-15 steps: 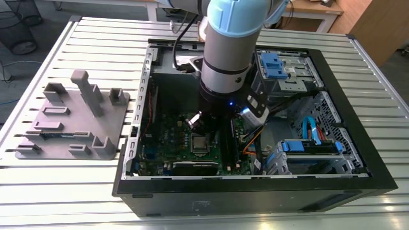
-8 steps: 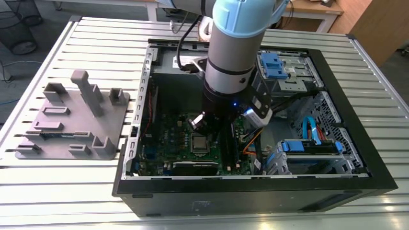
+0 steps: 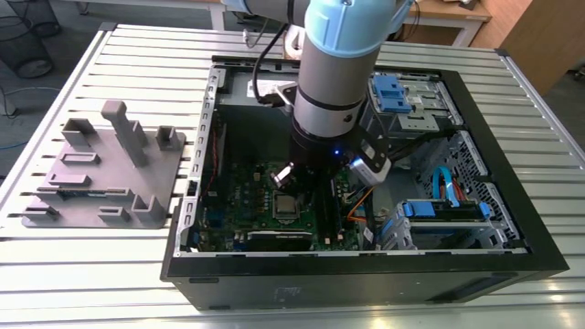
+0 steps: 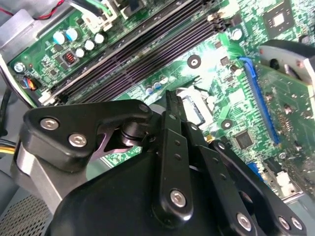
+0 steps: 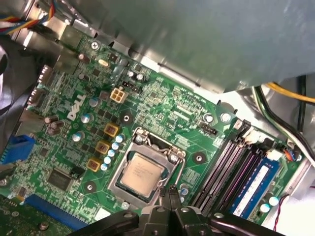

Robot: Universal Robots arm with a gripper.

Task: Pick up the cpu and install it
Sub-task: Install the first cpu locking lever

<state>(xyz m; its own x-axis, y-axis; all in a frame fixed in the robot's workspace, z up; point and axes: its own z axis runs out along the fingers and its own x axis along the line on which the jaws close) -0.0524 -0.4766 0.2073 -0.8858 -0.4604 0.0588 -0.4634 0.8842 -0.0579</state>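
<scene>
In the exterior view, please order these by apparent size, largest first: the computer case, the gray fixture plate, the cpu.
1. The computer case, by far the largest.
2. The gray fixture plate, on the table toward the exterior view's left.
3. The cpu, a small square lying in its socket on the motherboard, below the gripper.

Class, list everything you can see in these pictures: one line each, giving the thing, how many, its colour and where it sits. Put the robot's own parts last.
computer case: one, black, lying open on the table.
motherboard: one, green, inside the case.
cpu: one, silvery, seated in the metal-framed socket on the motherboard.
memory slots: several, dark, in a row beside the socket.
drive brackets: two, blue, at the exterior view's right inside the case.
fixture block: one, gray, on the table at the exterior view's left.
table: one, pale ribbed metal.
arm: one, gray with a light blue joint, reaching into the case.
gripper: one, black, fingertips together, just beside the cpu.
</scene>
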